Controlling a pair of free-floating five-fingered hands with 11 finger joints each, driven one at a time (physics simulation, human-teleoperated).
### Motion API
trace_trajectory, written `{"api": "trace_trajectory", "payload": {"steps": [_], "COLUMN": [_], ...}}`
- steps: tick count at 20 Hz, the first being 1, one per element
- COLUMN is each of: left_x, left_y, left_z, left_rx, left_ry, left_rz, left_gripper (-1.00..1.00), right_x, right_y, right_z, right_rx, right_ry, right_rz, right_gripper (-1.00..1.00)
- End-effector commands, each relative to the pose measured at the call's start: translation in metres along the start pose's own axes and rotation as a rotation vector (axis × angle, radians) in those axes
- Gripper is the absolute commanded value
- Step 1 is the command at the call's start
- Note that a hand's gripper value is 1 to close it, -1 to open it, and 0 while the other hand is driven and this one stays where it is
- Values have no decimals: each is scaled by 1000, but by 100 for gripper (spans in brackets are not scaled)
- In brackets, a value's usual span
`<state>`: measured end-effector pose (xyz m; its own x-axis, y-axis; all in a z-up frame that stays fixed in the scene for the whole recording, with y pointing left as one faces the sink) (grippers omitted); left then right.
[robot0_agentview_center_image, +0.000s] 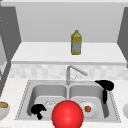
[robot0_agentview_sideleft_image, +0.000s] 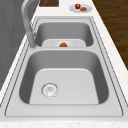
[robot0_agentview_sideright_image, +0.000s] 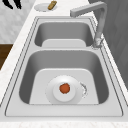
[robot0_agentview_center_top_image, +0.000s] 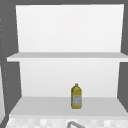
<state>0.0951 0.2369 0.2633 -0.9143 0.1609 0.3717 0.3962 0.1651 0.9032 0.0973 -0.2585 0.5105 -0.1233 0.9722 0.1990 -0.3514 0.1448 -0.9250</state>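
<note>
Right hand is hovering over the right basin's back right corner, fingers hanging relaxed, holding nothing. Nearest thing: plate with an orange ball on the basin floor, lying forward and left of that hand. Left hand is idling, curled and empty, in front of the counter, short of the sink. Red ball is close in front of the camera.

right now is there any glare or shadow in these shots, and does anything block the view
Front view: a red ball close to the camera blocks the sink's near rim; the left hand and right hand read as flat black shapes. Side views: even, soft shading in the basins, no glare on the faucet. Upper view: the yellow bottle on the shelf casts no clear shadow.
</note>
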Motion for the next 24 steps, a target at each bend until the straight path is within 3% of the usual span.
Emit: {"api": "trace_trajectory", "payload": {"steps": [1,11,16,20,24], "left_x": [0,0,0,0,0], "left_y": [0,0,0,0,0], "left_z": [0,0,0,0,0], "left_rx": [0,0,0,0,0], "left_ry": [0,0,0,0,0], "left_rz": [0,0,0,0,0], "left_gripper": [0,0,0,0,0], "right_x": [4,18,11,2,-1], "right_y": [40,134,163,192,200], "right_z": [18,15,3,2,1], "right_rx": [2,44,123,97,103], "right_ry": [27,43,46,30,14], "right_rz": [36,46,17,5,-1], "right_gripper": [-100,-100,-100,-100,-100]}}
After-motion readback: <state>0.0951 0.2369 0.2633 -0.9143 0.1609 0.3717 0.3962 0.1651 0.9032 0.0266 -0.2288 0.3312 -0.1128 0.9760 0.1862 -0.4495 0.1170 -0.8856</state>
